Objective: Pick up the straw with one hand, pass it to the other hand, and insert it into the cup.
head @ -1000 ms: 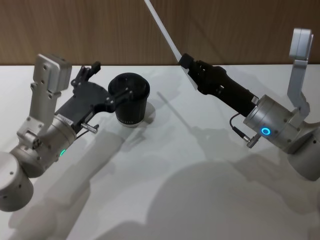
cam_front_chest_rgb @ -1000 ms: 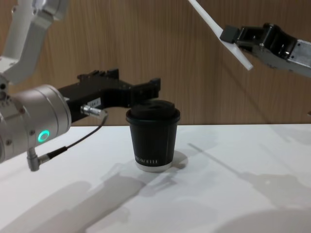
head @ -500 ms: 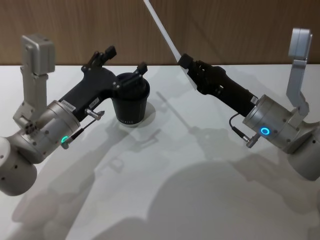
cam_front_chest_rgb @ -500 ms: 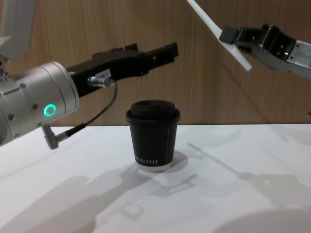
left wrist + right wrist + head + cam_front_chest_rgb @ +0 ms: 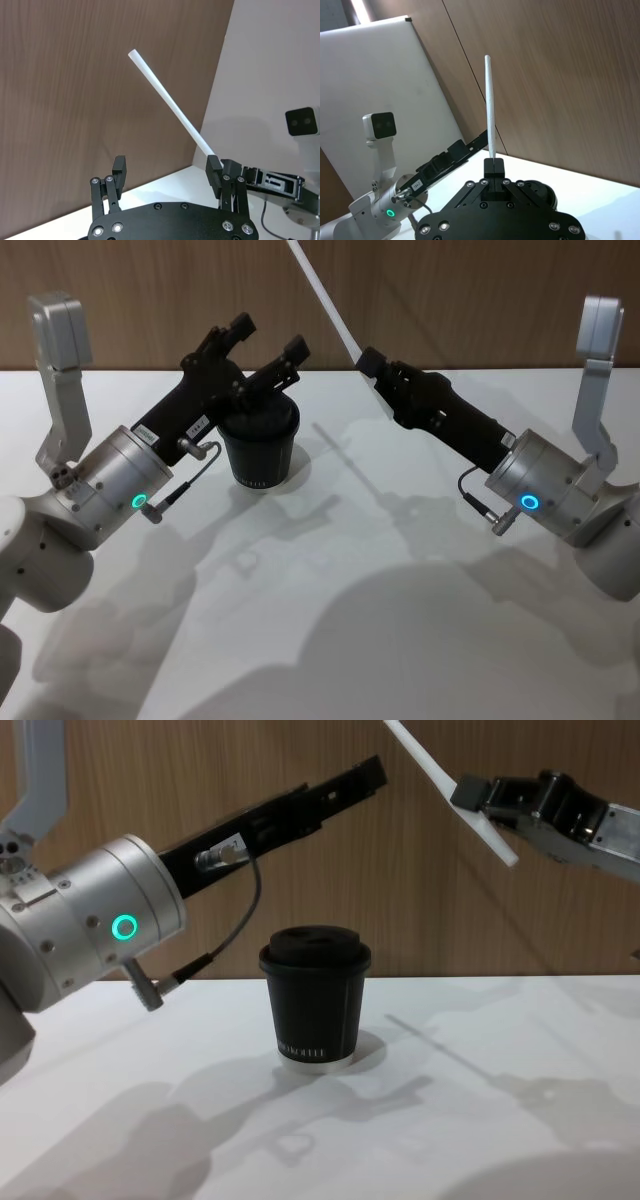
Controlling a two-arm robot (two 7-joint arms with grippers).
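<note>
The right gripper point(image 5: 366, 365) clamps the single straw point(image 5: 325, 295), seemingly low down; the left gripper point(image 5: 268, 335) gapes wide above the single cup point(image 5: 258, 455).

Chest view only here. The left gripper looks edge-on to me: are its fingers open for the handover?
Observer: Yes. The left wrist view shows the left gripper with fingers wide apart, holding nothing.
Operator: Is it touching the straw yet?
Observer: No. From the head view there is a gap between it and the straw.
Operator: Is the straw's free end bent?
Observer: No. The right wrist view shows it straight to the tip, rising from the shut right gripper.
</note>
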